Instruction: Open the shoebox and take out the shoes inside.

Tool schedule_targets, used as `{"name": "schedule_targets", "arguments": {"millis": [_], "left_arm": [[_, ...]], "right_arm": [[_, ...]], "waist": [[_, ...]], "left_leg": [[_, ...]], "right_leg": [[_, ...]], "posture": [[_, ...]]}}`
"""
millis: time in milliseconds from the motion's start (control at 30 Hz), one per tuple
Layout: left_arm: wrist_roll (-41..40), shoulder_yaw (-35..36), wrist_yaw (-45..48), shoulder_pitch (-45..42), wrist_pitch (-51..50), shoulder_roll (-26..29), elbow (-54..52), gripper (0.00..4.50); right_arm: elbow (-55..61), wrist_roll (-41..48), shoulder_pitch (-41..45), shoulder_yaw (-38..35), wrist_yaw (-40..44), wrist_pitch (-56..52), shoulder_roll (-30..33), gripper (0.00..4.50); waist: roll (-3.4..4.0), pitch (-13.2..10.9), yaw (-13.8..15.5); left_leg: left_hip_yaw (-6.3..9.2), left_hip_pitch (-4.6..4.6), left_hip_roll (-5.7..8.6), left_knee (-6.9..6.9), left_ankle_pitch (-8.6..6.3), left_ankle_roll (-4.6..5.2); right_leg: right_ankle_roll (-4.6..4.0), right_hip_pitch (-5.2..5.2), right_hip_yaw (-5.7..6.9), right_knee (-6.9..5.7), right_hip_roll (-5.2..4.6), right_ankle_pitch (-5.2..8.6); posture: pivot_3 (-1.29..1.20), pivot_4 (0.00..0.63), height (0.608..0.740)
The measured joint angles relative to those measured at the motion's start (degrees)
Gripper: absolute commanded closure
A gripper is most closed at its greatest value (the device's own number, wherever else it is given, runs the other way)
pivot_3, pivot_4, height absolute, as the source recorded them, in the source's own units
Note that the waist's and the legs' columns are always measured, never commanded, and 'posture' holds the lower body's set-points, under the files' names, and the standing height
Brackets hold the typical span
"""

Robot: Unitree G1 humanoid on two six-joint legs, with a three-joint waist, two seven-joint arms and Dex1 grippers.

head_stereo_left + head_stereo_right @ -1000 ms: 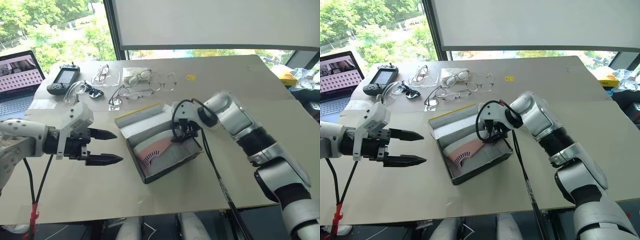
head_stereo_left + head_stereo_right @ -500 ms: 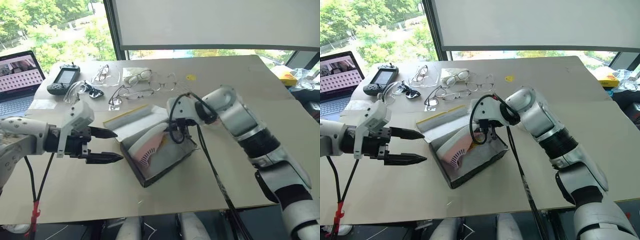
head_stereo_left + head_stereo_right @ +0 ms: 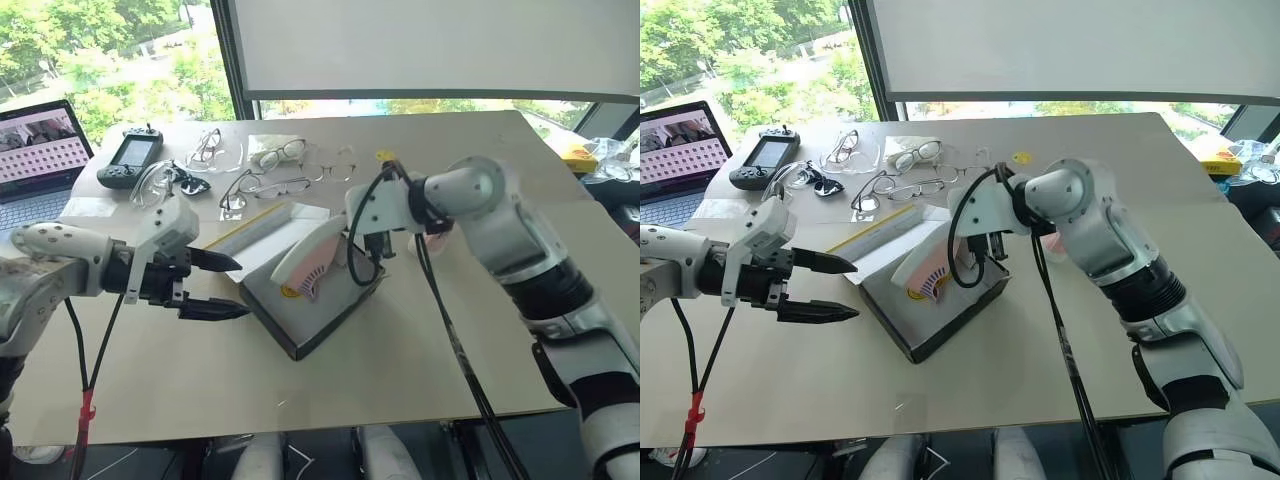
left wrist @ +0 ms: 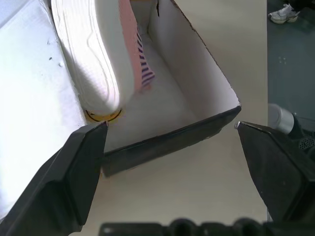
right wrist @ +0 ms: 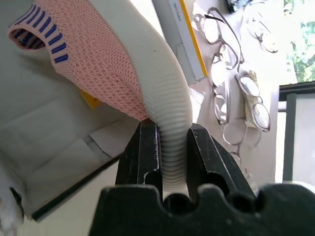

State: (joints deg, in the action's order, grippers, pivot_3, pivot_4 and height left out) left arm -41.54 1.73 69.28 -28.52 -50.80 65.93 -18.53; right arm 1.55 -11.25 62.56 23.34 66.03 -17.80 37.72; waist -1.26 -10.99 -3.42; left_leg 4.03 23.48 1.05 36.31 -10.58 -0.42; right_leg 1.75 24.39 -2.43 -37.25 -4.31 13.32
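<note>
One pink shoe (image 3: 312,258), light with a soft knit upper, hangs over the open shoebox (image 3: 330,305) on the surface, right pincer (image 5: 165,147) clenched on its firmer white sole; left pincer (image 3: 222,288) spread empty.

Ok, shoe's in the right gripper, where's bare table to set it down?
Bare table lies right of the shoebox under the right arm, and along the near edge in front of the box. The far-left stretch is crowded with glasses and a controller. The open left gripper flanks the box's left.
</note>
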Motion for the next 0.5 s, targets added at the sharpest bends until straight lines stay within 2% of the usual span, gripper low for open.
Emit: {"name": "schedule_targets", "arguments": {"millis": [133,333,433,500], "left_arm": [[1.0,-1.0,0.9,-0.7,0.7,-0.7,0.9,0.00],[2.0,-2.7,1.7,-2.0,1.5,-2.0,1.8,0.00],[3.1,-3.8,2.5,-3.1,2.1,-2.8,2.8,0.00],[3.7,-5.0,3.1,-4.0,2.3,-3.3,4.1,0.00]], "right_arm": [[-1.9,6.9,6.5,-12.5,-1.3,-17.8,0.9,4.24],[-10.9,14.3,10.6,-29.3,-9.8,-52.4,0.7,4.24],[-17.3,15.3,11.3,-41.4,-14.8,-67.6,1.2,4.24],[-22.4,16.1,10.8,-51.3,-19.1,-73.3,1.2,4.24]], "waist": [[-0.01,0.0,0.6],[-0.03,0.0,1.0],[-0.03,0.0,1.2],[-0.03,0.0,1.1]], "left_leg": [[0.03,0.02,0.00,-0.01,0.00,0.01],[0.02,-0.01,0.04,0.01,0.00,0.01],[0.02,0.04,0.05,-0.03,0.00,0.01],[-0.02,0.10,0.07,-0.05,0.00,0.01]], "right_leg": [[0.00,-0.04,0.05,0.06,-0.01,0.00],[-0.04,-0.10,0.04,0.04,-0.03,-0.02],[-0.04,-0.08,0.04,0.10,-0.04,-0.02],[-0.03,-0.03,0.02,0.12,-0.06,-0.02]], "posture": [[0.00,0.150,0.740],[0.00,0.150,0.740],[0.00,0.150,0.740],[0.00,0.150,0.740]]}}
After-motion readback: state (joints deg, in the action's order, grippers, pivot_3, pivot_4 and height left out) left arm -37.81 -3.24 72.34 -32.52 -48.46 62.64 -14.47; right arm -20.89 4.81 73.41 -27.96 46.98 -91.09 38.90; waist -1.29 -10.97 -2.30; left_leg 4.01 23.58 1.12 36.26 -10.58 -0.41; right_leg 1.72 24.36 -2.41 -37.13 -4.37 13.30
